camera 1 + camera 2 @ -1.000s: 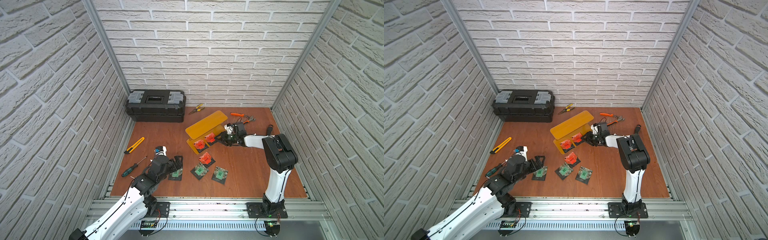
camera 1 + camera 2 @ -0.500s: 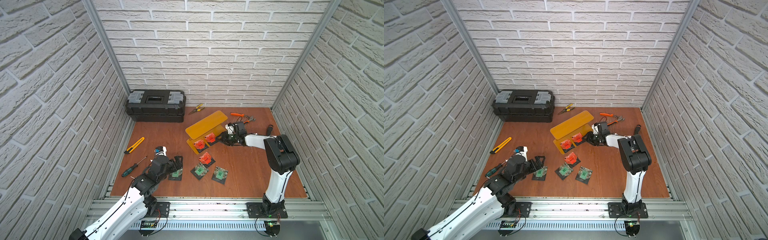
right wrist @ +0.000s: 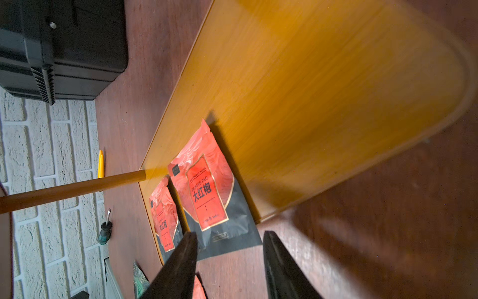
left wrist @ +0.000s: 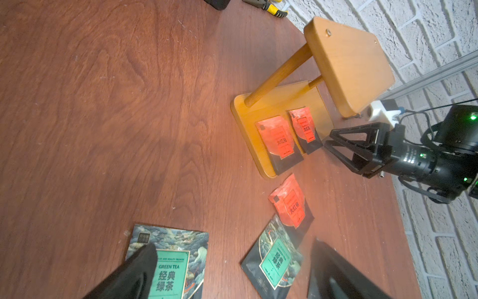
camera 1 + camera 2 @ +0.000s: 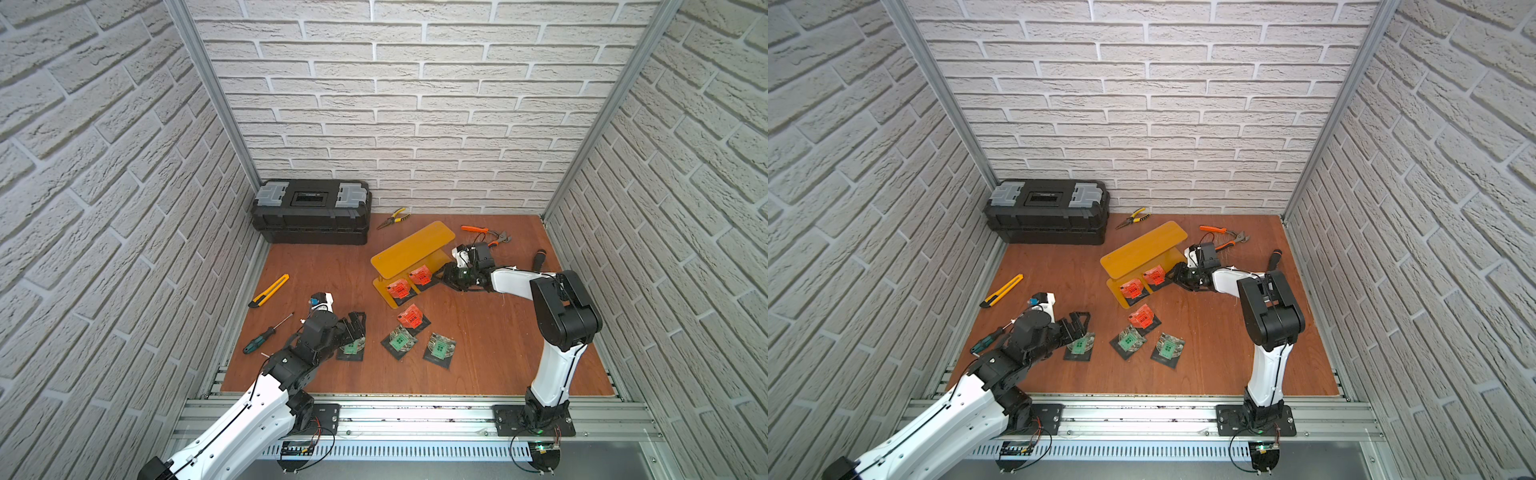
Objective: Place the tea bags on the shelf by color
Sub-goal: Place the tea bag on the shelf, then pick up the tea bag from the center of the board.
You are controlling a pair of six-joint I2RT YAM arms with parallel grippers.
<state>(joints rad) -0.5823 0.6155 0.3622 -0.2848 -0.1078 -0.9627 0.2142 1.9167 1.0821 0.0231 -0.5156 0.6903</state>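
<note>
Tea bags, shelved: the near orange-red tea bag (image 5: 420, 275) and the far orange-red tea bag (image 5: 400, 288) lie side by side on the lower plate (image 5: 381, 287) of the shelf (image 5: 1144, 247). Their black ends overhang its front edge. The upper plate (image 5: 411, 247) is bare.
Tea bags, on the desk: the loose orange-red tea bag (image 5: 411, 319) overlaps the middle green tea bag (image 5: 400, 341). The end green tea bag (image 5: 439, 348) lies just beside them, and the last green tea bag (image 5: 351, 347) lies under my left jaws.
Right jaws: parted and empty, with the fingertips (image 3: 181, 261) just beside the near bag's overhanging end.
Left jaws: spread wide, holding nothing. I cannot tell whether a fingertip (image 4: 137, 274) touches the bag below.
Risk, snag: if I sweep sideways while leaving, a tip may catch the overhanging end and drag the bag off the plate.
Risk, shelf: it looks light, so a knock from my right arm may shift it.
Risk, flat pick: closing on a flat sachet may scrape the desk or push the bag away.
Risk, overlap: lifting either overlapped bag may disturb the other.
Risk, colour: a green bag set on the lower plate spoils the sort.
Desk: red-brown wood grain (image 5: 478, 353), smooth.
Room: white brick walls (image 5: 415, 104). A black toolbox (image 5: 311, 212), pliers (image 5: 392, 217), orange cutters (image 5: 486, 233), a utility knife (image 5: 269, 290) and a screwdriver (image 5: 262, 337) lie well apart from the bags.
</note>
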